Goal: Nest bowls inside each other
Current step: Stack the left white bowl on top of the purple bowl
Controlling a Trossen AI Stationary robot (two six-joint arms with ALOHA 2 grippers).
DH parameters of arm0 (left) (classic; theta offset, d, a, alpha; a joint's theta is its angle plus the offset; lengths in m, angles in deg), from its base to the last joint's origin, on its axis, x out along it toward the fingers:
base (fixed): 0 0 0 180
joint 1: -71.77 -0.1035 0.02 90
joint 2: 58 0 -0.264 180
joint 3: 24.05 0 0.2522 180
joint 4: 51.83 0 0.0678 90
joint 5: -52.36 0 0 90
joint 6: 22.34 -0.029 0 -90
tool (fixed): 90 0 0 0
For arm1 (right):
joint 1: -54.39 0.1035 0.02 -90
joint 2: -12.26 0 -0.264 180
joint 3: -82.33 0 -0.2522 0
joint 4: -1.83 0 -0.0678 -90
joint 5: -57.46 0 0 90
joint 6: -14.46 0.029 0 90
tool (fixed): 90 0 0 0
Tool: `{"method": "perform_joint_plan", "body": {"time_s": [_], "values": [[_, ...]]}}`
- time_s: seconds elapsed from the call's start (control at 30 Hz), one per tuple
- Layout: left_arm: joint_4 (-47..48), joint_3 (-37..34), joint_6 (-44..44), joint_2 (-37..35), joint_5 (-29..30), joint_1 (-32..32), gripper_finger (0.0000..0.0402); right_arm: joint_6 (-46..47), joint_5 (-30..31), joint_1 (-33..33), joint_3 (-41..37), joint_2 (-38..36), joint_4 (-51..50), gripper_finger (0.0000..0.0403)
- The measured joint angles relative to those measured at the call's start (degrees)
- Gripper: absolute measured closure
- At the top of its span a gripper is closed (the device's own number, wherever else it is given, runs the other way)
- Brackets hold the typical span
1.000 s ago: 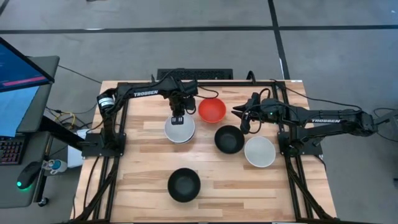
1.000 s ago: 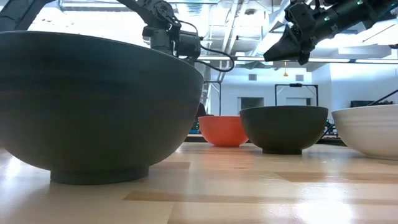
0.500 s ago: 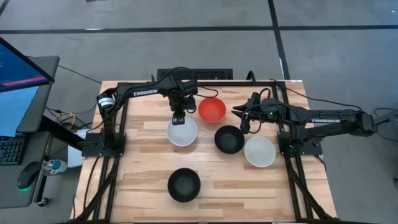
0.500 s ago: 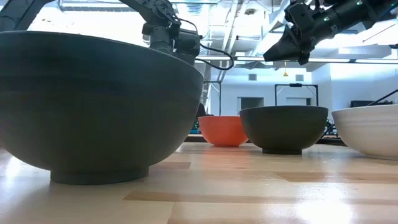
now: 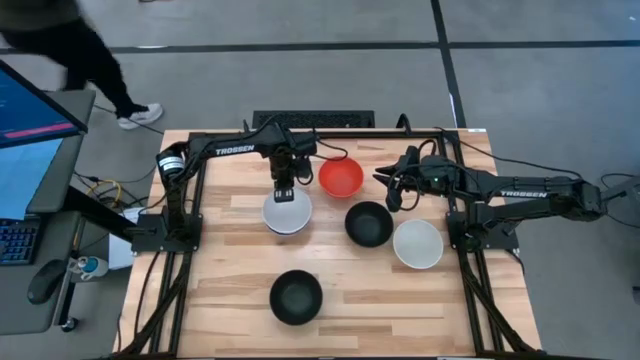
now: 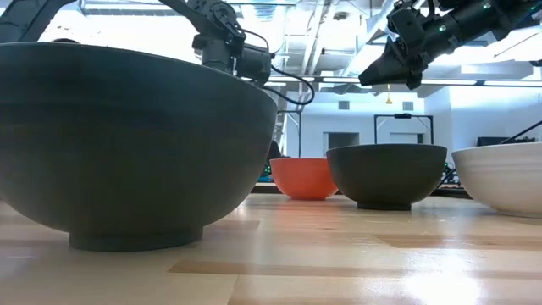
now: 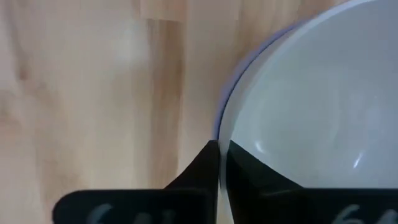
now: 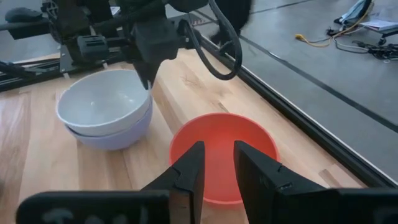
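- 1 black bowl (image 5: 296,297) sits by the near edge.
- Mid-bench: second black bowl (image 5: 368,223), white bowl (image 5: 418,243) toward the right edge.
- Left gripper (image 5: 284,192) pinches the rim of a white bowl nested in the lavender bowl (image 8: 112,134).
- Right gripper (image 5: 391,193), fingers slightly parted, hovers beside the red bowl (image 5: 341,177) near the far edge.

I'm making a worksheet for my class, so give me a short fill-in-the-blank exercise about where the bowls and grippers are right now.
1. The smooth round white bowl held by the left gripper sits nested in a pale ____ bowl.
2. The right gripper hovers beside the round ____ bowl.
3. The number of black bowls standing alone on the wooden table is ____.

Missing words: lavender; red; two
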Motion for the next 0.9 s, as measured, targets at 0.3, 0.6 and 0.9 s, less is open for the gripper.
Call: {"method": "perform_joint_plan", "body": {"time_s": [0.3, 0.6, 0.9], "values": [[-0.98, 11.92, 0.97, -4.75, -0.34, 1.46, 0.0347, 13.54, -0.08, -3.57, 0.00, -0.01, -0.49, 0.0294], [4.19, 7.11, 1.30, -4.95, -1.97, 0.29, 0.0332, 18.98, -1.66, -8.12, 0.02, 0.00, -7.34, 0.0294], [-5.77, -4.53, 3.49, -5.01, -6.13, 3.33, 0.0376, 18.97, -1.75, -8.03, 0.02, -0.01, -7.28, 0.0294]]}}
